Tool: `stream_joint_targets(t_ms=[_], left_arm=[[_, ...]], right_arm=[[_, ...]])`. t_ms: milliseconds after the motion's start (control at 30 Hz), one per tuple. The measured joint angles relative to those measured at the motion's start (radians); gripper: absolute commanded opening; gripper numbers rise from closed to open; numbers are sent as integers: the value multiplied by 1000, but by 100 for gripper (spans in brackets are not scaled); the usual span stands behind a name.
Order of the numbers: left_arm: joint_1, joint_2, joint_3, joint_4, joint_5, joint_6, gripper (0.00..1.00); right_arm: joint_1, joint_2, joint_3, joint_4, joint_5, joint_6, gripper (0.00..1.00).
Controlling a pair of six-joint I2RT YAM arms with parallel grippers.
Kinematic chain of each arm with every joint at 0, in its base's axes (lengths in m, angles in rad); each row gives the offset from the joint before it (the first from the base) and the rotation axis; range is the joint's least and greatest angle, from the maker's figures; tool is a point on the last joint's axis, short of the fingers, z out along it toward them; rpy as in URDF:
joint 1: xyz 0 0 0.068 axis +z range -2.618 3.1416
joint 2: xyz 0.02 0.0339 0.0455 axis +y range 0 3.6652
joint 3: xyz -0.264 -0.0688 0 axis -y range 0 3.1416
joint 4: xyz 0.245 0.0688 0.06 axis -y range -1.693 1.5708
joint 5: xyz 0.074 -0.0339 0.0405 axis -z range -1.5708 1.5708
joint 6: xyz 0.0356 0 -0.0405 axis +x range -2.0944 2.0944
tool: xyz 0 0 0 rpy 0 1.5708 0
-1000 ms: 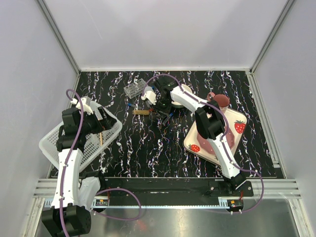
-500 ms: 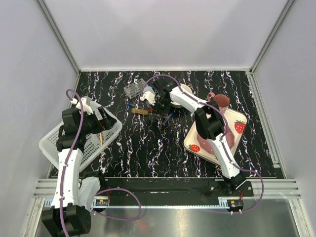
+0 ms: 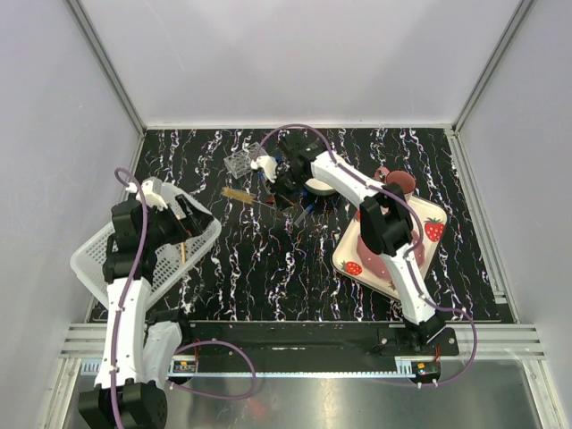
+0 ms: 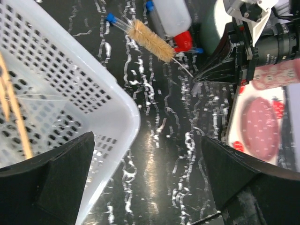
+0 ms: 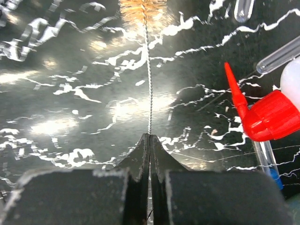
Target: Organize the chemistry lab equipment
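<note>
**Right gripper pinches the brush wire**

The right gripper (image 5: pixel 150 140) is squeezed tight on the thin wire of the brush (image 5: pixel 149 93), low over the dark table (image 5: pixel 70 93). The white squeeze bottle with red cap (image 5: pixel 274 115) lies just beside the wire. The left gripper (image 4: pixel 150 180) hangs wide apart by the corner of the white basket (image 4: pixel 70 79), which holds wooden sticks (image 4: pixel 14 108).

Glossy black marbled tabletop (image 5: pixel 56 140), twisted metal wire brush (image 5: pixel 149 84) with fuzzy bristles, perforated white plastic basket (image 4: pixel 84 79).
</note>
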Motion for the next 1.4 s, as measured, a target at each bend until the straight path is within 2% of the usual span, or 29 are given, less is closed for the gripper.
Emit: stream_joint_targets(t_ms=[100, 333, 567, 700, 867, 933, 1067, 1167, 1200, 1233, 1333, 1400], left_arm=[[0, -41, -36, 51, 47, -85, 99], [-4, -60, -168, 253, 142, -394, 99], [-91, -61, -221, 397, 98, -614, 98], [-182, -46, -221, 442, 16, -681, 92], [-285, 8, -221, 452, -105, -732, 74], [-308, 14, -221, 444, -150, -740, 71], [-333, 14, -221, 438, -221, -758, 59], [-338, 14, -221, 429, -251, -765, 39], [-338, 17, -221, 425, -258, -765, 25], [-338, 20, -221, 424, -261, -767, 19], [-338, 33, -221, 411, -262, -760, 4], [-338, 37, -221, 402, -261, -748, 0]], right_arm=[[0, -52, -18, 1, -65, 37, 0], [1, -179, -142, 15, -202, 119, 0], [9, -237, -274, 50, -293, 179, 0], [30, -250, -310, 71, -312, 192, 0], [70, -271, -333, 85, -330, 199, 0], [83, -280, -334, 87, -330, 200, 0], [94, -295, -339, 99, -331, 201, 0], [99, -301, -343, 103, -332, 201, 0], [101, -301, -344, 106, -331, 201, 0], [105, -301, -344, 107, -331, 201, 0], [115, -301, -351, 108, -328, 201, 0], [120, -301, -358, 107, -326, 200, 0]])
